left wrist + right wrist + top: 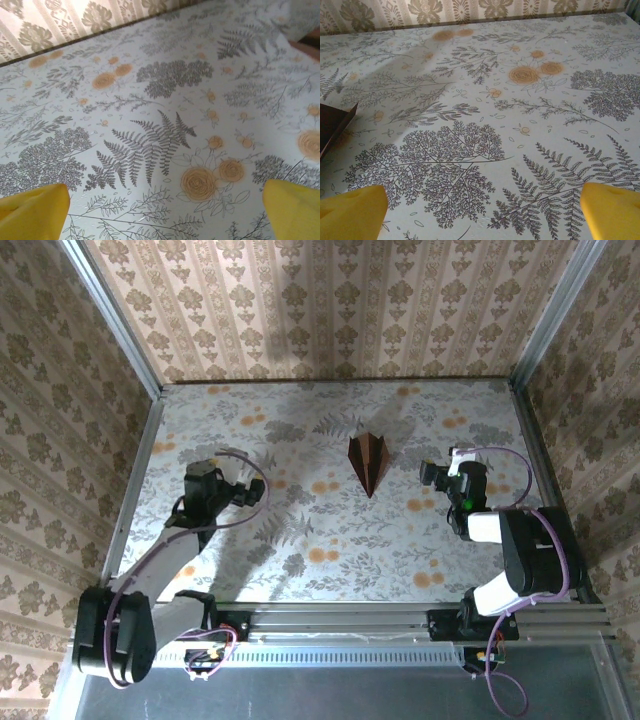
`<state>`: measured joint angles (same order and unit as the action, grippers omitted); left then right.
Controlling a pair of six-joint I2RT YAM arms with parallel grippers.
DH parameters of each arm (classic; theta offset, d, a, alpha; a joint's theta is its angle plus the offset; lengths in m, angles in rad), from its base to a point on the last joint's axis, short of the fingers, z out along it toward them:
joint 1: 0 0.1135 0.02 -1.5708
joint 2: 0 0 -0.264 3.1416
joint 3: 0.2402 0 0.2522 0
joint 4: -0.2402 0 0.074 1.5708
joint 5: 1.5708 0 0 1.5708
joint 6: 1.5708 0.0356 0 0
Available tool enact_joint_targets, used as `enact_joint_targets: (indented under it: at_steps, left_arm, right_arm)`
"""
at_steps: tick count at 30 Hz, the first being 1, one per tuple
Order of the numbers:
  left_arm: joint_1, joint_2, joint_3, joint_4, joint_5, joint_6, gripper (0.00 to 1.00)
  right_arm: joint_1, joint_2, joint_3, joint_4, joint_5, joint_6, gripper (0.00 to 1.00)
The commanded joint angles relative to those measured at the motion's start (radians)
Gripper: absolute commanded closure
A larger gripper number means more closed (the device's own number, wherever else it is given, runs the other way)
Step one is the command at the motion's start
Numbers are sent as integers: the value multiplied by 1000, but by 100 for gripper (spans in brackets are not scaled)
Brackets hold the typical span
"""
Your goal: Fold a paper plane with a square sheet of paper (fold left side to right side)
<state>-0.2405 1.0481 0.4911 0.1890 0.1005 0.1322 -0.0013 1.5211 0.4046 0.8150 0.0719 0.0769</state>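
The left gripper [252,491] stands with its jaws spread wide and nothing between them; in the left wrist view its two yellow fingertips [33,212] sit at the bottom corners of the picture, with only the printed tabletop [150,100] showing in the gap. It hangs to the left of the paper plane [370,462], well apart from it and a little nearer the arm bases than the plane is. The right gripper [432,476] is likewise spread apart and holds nothing, its yellow fingertips [615,210] far apart over bare fern print. It sits to the right of the plane, closer to it than the left gripper is but not touching, and the right wrist view catches a dark corner of the plane [332,127] at its left edge. The plane itself is a slim dart of dark reddish-brown paper with a raised centre ridge, lying free on the table [330,540] between the two grippers, its point aimed toward the arm bases and its wider tail toward the patterned back wall [330,310]. A purple cable [262,480] loops beside the left wrist, on the side facing the plane.
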Motion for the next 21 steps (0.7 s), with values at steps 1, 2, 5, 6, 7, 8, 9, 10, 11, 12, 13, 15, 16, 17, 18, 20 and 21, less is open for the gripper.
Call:
enact_joint_targets:
  at_steps: [1, 2, 5, 6, 7, 8, 9, 10, 11, 12, 13, 15, 16, 17, 18, 20, 21]
  left_arm:
    - [-3, -78, 27, -116, -46, -117, 0]
    - [-3, -99, 37, -154, -64, -148, 0]
    - [-3, -149, 56, -260, -138, -200, 0]
    - [-3, -164, 56, -279, -160, -207, 0]
    - [-3, -182, 56, -295, -182, -209, 0]
    - [-3, -202, 53, -301, -208, -210, 0]
    - [-3, -220, 45, -296, -231, -214, 0]
    - [-3, -239, 30, -276, -259, -217, 0]
    - [-3, -255, 14, -245, -284, -217, 0]
    - [-3, -266, -3, -218, -301, -207, 0]
    - [-2, -274, -15, -193, -316, -189, 0]
    - [3, -274, -15, -193, -338, -148, 0]
    - [6, -271, -10, -199, -349, -129, 0]
    - [8, -269, -10, -199, -357, -106, 0]
    - [7, -266, -16, -191, -362, -91, 0]
    - [13, -263, -46, -140, -373, -67, 0]
    - [16, -262, -63, -110, -380, -66, 0]
  right_arm:
    - [1, 4, -2, 42, -8, -21, 0]
    - [1, 5, -3, 42, -8, -22, 0]
    - [1, 5, -1, 42, -8, -22, 0]
    - [1, 5, -2, 42, -8, -22, 0]
    - [1, 5, -1, 41, -7, -22, 0]
    - [1, 6, -2, 41, -6, -22, 0]
    - [2, 4, -1, 41, -6, -22, 0]
    - [1, 5, -1, 41, -5, -22, 0]
    - [1, 5, -1, 40, -6, -22, 0]
    - [1, 5, -1, 41, -5, -22, 0]
    - [2, 6, -2, 40, -4, -22, 0]
    - [1, 5, -1, 39, -3, -21, 0]
    - [3, 5, -1, 39, -4, -22, 0]
    - [3, 6, 0, 39, -2, -23, 0]
    - [4, 5, 0, 38, 1, -24, 0]
    - [9, 6, 2, 36, 8, -26, 0]
    - [10, 6, 2, 35, 11, -26, 0]
